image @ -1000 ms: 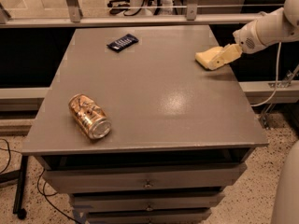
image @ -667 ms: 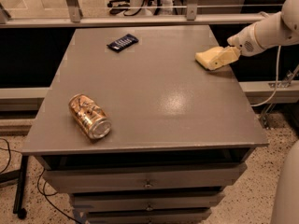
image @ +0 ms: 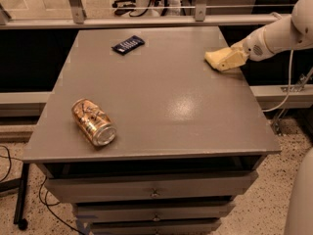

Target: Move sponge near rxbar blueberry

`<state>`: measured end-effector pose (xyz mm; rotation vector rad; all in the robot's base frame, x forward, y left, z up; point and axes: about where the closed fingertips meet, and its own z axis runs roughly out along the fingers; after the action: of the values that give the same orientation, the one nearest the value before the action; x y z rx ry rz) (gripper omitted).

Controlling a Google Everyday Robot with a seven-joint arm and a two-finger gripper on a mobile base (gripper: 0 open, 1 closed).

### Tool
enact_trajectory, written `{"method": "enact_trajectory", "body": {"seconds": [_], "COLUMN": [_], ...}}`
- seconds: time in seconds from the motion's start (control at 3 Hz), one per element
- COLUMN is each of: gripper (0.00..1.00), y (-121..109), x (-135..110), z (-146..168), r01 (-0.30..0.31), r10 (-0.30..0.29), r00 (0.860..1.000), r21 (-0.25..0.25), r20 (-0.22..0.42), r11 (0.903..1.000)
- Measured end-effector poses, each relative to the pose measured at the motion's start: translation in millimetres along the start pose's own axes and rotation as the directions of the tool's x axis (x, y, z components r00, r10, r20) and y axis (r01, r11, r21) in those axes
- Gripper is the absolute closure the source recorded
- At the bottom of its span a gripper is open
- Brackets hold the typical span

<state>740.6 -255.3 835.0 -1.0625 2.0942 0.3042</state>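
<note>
Gripper [image: 234, 58] sat at table's [image: 161, 102] 2 o'clock edge, against sponge [image: 217, 59]; its grip could not be told. Rxbar blueberry [image: 128, 44] lay at 11 o'clock, well apart. Can [image: 94, 122] on its side, 8 o'clock.

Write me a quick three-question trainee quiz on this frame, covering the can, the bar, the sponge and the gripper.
1. True or false: the drink can stands upright.
2. Multiple choice: the rxbar blueberry lies on the table at the A) far left, B) near right, C) centre.
3. Fill in: the gripper is at the table's far right edge, right at the pale yellow ______.
Key: 1 false, the can lies on its side; 2 A; 3 sponge.
</note>
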Motion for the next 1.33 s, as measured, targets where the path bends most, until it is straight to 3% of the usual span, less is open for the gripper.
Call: {"method": "enact_trajectory", "body": {"seconds": [0.33, 0.67, 1.33], "gripper": [0.88, 1.0, 1.0], "y": [10.5, 20.1, 20.5], "x": [-29.8, -80.4, -93.9], "z": [-8.8, -29.3, -14.2], "r01": [0.049, 0.153, 0.18], "r10": [-0.048, -0.153, -0.178], "r00": [0.998, 0.983, 0.975], "r21": [-0.016, 0.002, 0.0], "r20": [0.042, 0.104, 0.129], "r11": [0.9987, 0.9882, 0.9837]}}
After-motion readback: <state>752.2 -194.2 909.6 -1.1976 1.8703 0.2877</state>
